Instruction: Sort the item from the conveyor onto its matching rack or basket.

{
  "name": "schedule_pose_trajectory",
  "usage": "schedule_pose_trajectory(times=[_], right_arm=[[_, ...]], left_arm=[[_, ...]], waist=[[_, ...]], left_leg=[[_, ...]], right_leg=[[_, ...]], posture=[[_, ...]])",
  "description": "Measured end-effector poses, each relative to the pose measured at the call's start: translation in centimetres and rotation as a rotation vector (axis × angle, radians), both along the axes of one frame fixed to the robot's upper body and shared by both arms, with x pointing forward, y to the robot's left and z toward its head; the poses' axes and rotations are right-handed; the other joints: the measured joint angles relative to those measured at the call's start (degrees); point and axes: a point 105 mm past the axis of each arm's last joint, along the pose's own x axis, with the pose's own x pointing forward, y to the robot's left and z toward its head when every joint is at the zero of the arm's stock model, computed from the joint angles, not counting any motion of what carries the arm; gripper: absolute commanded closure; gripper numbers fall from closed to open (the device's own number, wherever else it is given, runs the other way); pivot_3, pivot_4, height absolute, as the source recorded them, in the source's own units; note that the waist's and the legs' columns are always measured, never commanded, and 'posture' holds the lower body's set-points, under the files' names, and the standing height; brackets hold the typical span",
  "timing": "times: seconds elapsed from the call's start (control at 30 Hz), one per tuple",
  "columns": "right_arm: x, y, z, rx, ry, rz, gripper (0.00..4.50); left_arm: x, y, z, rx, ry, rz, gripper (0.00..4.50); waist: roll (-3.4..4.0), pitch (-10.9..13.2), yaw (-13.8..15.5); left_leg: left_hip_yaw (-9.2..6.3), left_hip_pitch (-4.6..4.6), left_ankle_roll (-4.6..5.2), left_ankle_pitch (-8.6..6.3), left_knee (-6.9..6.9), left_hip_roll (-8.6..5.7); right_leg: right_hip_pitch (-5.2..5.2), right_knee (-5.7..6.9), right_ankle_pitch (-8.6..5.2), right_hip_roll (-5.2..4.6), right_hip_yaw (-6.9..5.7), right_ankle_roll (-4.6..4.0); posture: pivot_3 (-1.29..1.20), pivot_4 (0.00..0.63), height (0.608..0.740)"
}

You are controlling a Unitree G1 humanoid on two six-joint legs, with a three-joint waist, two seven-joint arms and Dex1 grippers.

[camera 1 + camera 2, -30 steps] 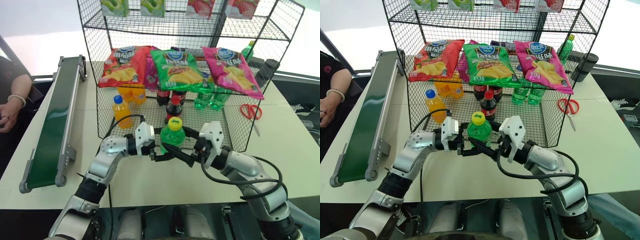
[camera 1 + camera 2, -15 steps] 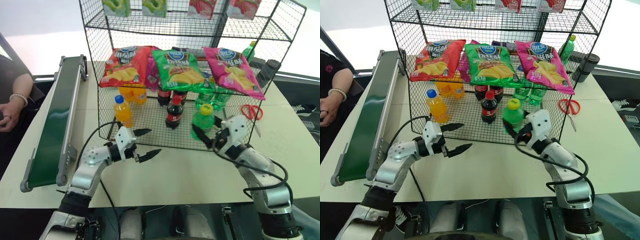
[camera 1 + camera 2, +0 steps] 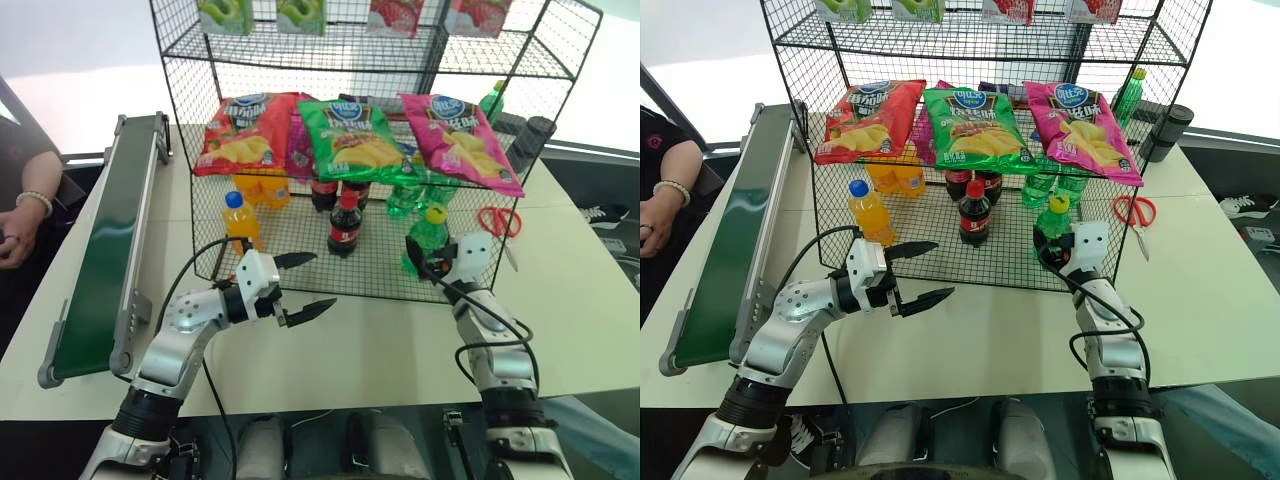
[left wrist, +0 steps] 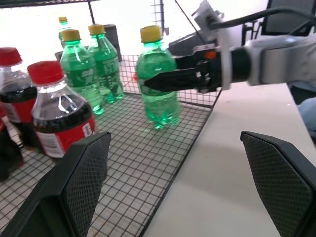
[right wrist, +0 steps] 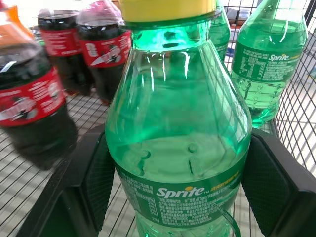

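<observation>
Moving away from the middle, the green bottle (image 3: 427, 240) has gone from between both grippers in front of the rack to the right side, where only the right gripper (image 3: 432, 262) holds it now. Its two black fingers squeeze the bottle's sides, and the bottle stands up straight with its yellow cap on top. It sits over the bottom wire shelf of the black rack (image 3: 370, 160), near the right front corner, and you cannot tell if its bottom touches the wire. Other green bottles (image 4: 89, 64) stand just behind it, and dark cola bottles (image 3: 345, 222) with red caps stand to its left. An orange drink bottle (image 3: 240, 218) stands farther left on the same shelf. Since a moment ago the left gripper (image 3: 303, 283) has let go and pulled back, and its fingers are spread wide with nothing in them, in front of the rack. Bags of chips (image 3: 352, 135) lie on the shelf above. On the table's left side lies the long green conveyor (image 3: 105, 250), and a person's hand (image 3: 18, 225) rests beside it. Red scissors (image 3: 500, 222) lie to the right of the rack.
</observation>
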Motion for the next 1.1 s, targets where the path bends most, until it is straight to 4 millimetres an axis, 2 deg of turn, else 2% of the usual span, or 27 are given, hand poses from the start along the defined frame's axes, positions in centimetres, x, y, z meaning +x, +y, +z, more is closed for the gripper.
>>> schedule_pose_trajectory(times=[0.13,0.27,0.33,0.37,0.6,0.8,0.87,1.1], right_arm=[[1.0,-0.3,0.0,0.025,-0.008,-0.025,1.46],[1.1,-0.5,-0.3,0.033,-0.011,-0.033,1.46],[1.1,-0.4,-0.3,0.036,-0.013,-0.026,0.4],[1.1,-0.4,-0.3,0.039,-0.014,-0.024,0.05],[0.7,-0.4,0.1,0.025,-0.03,-0.015,0.05],[-1.9,-1.5,0.2,-0.046,-0.024,-0.021,0.05],[-3.3,-1.9,0.2,-0.085,-0.009,-0.014,0.05],[-7.7,-1.5,2.0,-0.21,0.012,0.099,0.05]], left_arm=[[-0.1,-0.1,-0.1,0.004,0.011,-0.01,0.02],[-0.2,-0.2,0.1,0.003,0.007,-0.013,0.02],[-0.2,-0.3,0.2,0.002,0.004,-0.015,0.0],[-0.2,-0.3,0.2,0.001,0.002,-0.016,0.0],[-0.3,-0.3,0.2,0.001,0.003,-0.02,0.0],[-0.3,-0.4,0.3,-0.004,0.008,-0.022,0.0],[-0.2,-0.3,0.2,-0.003,0.016,-0.018,0.0],[0.5,0.7,-0.4,0.042,0.052,0.044,0.0]], waist=[[0.0,0.0,0.1],[0.01,0.0,0.0],[0.02,0.0,0.0],[0.02,0.0,0.0],[0.05,0.0,0.0],[0.11,-0.1,0.1],[0.18,-0.1,0.2],[0.23,-0.2,0.1]], left_leg=[[0.03,-0.02,-0.01,0.0,0.0,0.0],[0.04,-0.01,-0.01,0.0,0.0,0.02],[0.04,0.01,-0.01,0.01,0.0,0.03],[0.04,0.01,-0.01,0.01,0.0,0.03],[0.05,0.07,-0.02,0.01,0.0,0.04],[0.06,0.05,-0.01,0.01,0.0,0.06],[0.05,0.05,-0.01,0.0,0.0,0.06],[0.02,0.1,-0.01,0.0,0.0,0.04]], right_leg=[[0.01,-0.03,0.0,-0.02,0.0,0.0],[0.01,-0.02,0.0,-0.03,0.01,0.0],[0.01,-0.01,0.0,-0.03,0.02,0.0],[0.01,0.0,0.0,-0.03,0.02,0.0],[0.04,0.02,0.0,-0.02,0.06,0.0],[0.06,-0.02,0.0,-0.08,0.09,0.01],[0.06,-0.02,0.0,-0.07,0.09,0.01],[0.06,0.01,-0.01,0.01,0.09,0.0]], posture=[[0.0,0.15,0.735],[0.0,0.15,0.735],[0.0,0.15,0.735],[0.0,0.15,0.735],[0.0,0.15,0.735],[0.0,0.15,0.735],[0.0,0.15,0.735],[0.0,0.15,0.735]])
